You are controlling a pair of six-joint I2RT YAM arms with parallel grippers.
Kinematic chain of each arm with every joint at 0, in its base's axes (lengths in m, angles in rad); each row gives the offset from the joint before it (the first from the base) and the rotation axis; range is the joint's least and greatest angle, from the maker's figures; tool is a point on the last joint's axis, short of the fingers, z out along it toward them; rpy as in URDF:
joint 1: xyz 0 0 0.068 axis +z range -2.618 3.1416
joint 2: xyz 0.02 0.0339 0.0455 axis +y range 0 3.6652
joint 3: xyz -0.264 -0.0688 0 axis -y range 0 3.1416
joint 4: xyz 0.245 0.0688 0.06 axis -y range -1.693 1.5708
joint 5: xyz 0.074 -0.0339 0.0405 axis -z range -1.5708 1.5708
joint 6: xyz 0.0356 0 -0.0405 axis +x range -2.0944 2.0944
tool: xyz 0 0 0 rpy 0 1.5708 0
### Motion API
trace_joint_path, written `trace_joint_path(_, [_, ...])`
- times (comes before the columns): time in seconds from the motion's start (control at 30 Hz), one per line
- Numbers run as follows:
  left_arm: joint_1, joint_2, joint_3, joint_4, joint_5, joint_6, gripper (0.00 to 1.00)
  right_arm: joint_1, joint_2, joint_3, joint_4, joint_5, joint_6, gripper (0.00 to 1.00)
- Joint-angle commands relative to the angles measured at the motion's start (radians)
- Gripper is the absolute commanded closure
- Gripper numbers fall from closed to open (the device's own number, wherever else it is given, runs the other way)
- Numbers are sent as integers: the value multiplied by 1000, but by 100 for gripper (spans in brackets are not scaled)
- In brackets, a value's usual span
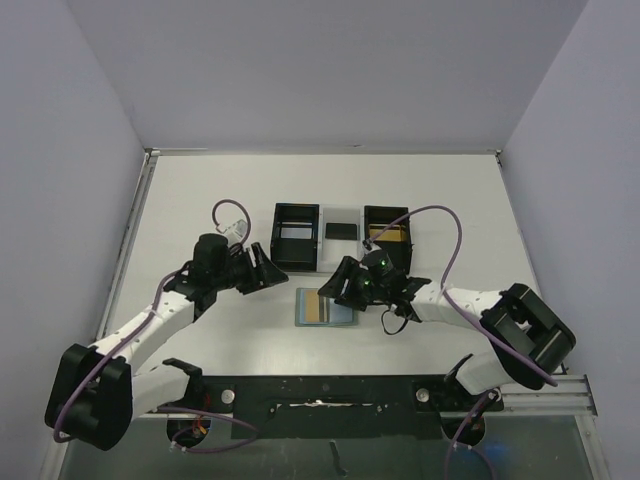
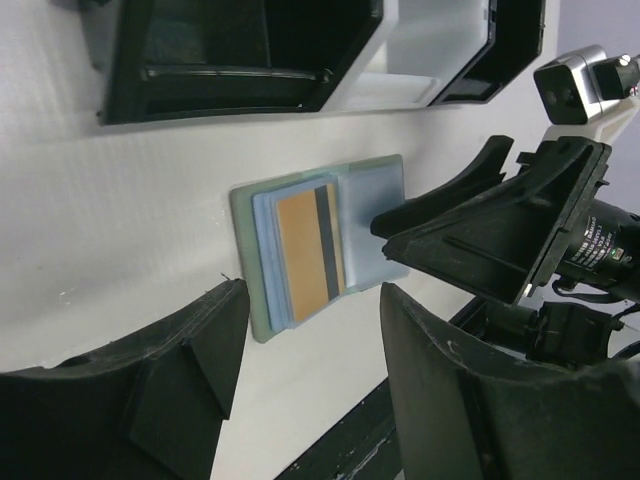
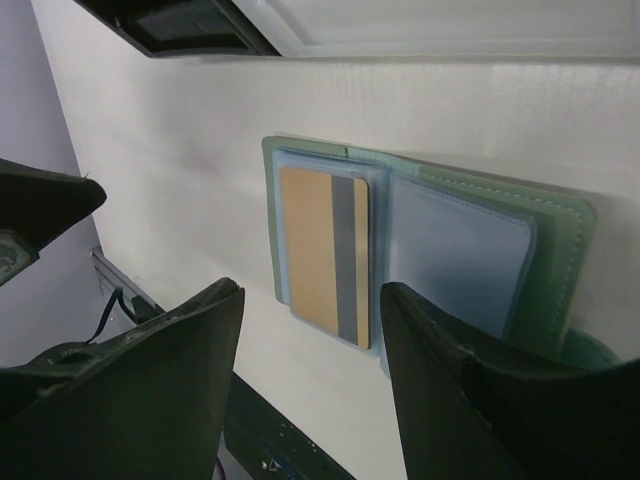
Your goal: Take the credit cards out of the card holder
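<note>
Card holder (image 1: 327,308) lies open and flat by the table's (image 1: 200,190) near edge, midway along it, with a gold card (image 3: 322,255) in its left pocket. Right gripper (image 1: 352,287) hangs over its far right corner and left gripper (image 1: 268,268) near its far left corner. Both stand part-open, holding nothing.

The top external camera looks steeply down from above and behind the arm bases, taking in the whole table (image 1: 200,190) from near edge to far edge. Both wrist cameras sit low and close over it, the left looking across and the right looking down. All three views share the open card holder (image 3: 460,245) toward the near edge.
</note>
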Motion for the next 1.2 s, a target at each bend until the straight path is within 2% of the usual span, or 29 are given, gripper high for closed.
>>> trace_joint_path(0.0, [-60, 28, 15, 122, -25, -53, 50, 4, 18, 56, 60, -46, 6, 45])
trace_joint_path(0.17, [-164, 103, 31, 153, -27, -48, 55, 1, 59, 16, 85, -49, 30, 50])
trace_joint_path(0.3, [-214, 186, 67, 145, -23, -24, 61, -1, 111, 15, 106, -71, 23, 58])
trace_joint_path(0.43, [-236, 262, 98, 128, -73, -24, 63, 1, 100, -43, 205, -55, 60, 60])
trace_joint_path(0.57, [-263, 332, 186, 68, -102, 11, 66, -3, 118, -14, 141, -37, 42, 63])
trace_joint_path(0.73, [-289, 390, 198, 62, -126, 16, 73, -6, 125, -6, 110, -24, 39, 67])
trace_joint_path(1.07, [-304, 438, 144, 54, -156, 17, 73, -12, 151, -7, 143, -53, 43, 76])
trace_joint_path(1.17, [-311, 436, 143, 11, -203, 24, 73, -12, 153, -5, 144, -57, 39, 81])
